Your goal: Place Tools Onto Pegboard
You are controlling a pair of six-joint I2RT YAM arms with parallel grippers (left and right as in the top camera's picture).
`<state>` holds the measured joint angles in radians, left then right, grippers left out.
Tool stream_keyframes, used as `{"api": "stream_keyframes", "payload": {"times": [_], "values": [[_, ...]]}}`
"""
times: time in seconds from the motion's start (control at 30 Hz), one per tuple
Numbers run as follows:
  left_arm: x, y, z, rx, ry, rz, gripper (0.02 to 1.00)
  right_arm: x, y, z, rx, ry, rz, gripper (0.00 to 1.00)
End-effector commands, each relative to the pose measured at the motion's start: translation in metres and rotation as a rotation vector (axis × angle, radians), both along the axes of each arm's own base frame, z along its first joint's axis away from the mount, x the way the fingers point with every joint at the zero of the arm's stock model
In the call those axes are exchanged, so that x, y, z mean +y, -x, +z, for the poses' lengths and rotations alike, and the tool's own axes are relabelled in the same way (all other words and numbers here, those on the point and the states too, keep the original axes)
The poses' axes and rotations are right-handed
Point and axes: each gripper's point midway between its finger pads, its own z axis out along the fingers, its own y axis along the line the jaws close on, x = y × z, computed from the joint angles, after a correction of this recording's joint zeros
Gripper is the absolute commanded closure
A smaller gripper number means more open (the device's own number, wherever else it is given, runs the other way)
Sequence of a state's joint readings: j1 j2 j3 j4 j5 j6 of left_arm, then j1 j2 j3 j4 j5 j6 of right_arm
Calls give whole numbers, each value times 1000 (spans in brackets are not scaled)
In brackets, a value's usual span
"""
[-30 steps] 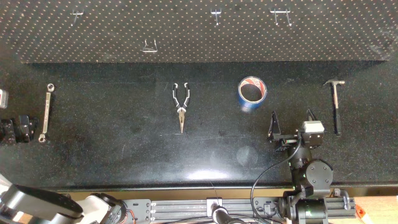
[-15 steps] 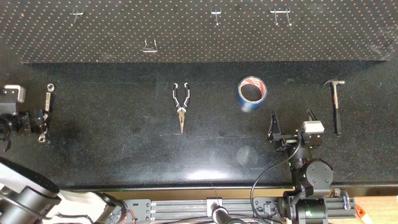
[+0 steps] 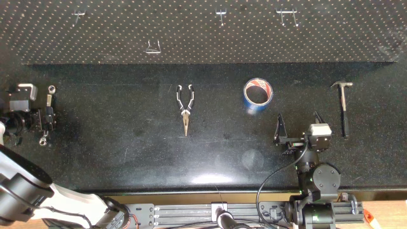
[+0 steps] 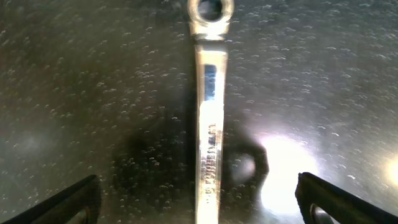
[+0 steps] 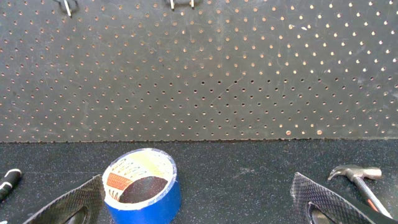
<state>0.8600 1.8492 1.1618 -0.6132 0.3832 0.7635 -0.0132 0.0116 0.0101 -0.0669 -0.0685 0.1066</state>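
Observation:
A silver wrench [image 3: 47, 114] lies at the table's far left. My left gripper [image 3: 42, 118] hangs open right over it. In the left wrist view the wrench's shaft [image 4: 209, 124] runs between the two spread fingers [image 4: 62, 202], with its ring end pointing away. Pliers [image 3: 185, 108] lie mid-table, a blue tape roll [image 3: 258, 94] to their right and a hammer [image 3: 343, 108] at the far right. My right gripper [image 3: 297, 126] stands open and empty, near the front between tape and hammer. Its wrist view faces the tape roll [image 5: 142, 185], the hammer head [image 5: 354, 173] and the pegboard [image 5: 199, 74].
The pegboard [image 3: 203, 28] spans the back of the table and carries several metal hooks, such as one at the left middle [image 3: 152, 46] and one at the right [image 3: 286, 14]. The tools lie well apart on the black tabletop [image 3: 127, 146].
My left gripper has moved away from the table's front left and settled over the wrench. The right arm and the other tools have not moved.

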Motion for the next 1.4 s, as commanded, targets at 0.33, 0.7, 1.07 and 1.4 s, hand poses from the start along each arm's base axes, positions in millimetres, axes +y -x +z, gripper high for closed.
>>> {"api": "stream_keyframes", "payload": {"times": [0.33,0.7,1.07,1.4], "values": [[5,-5,-9,12,-3,63,23,-3,0,-1,-4,12,-13,25],[-6,-11,-20,39,4,26,25,-3,0,-1,-4,12,-13,25],[-8,-11,-24,75,-46,-30,312,-3,0,-1,-4,12,-13,25],[-3,-5,-27,114,-74,-18,454,-3,0,-1,-4,12,-13,25]]}}
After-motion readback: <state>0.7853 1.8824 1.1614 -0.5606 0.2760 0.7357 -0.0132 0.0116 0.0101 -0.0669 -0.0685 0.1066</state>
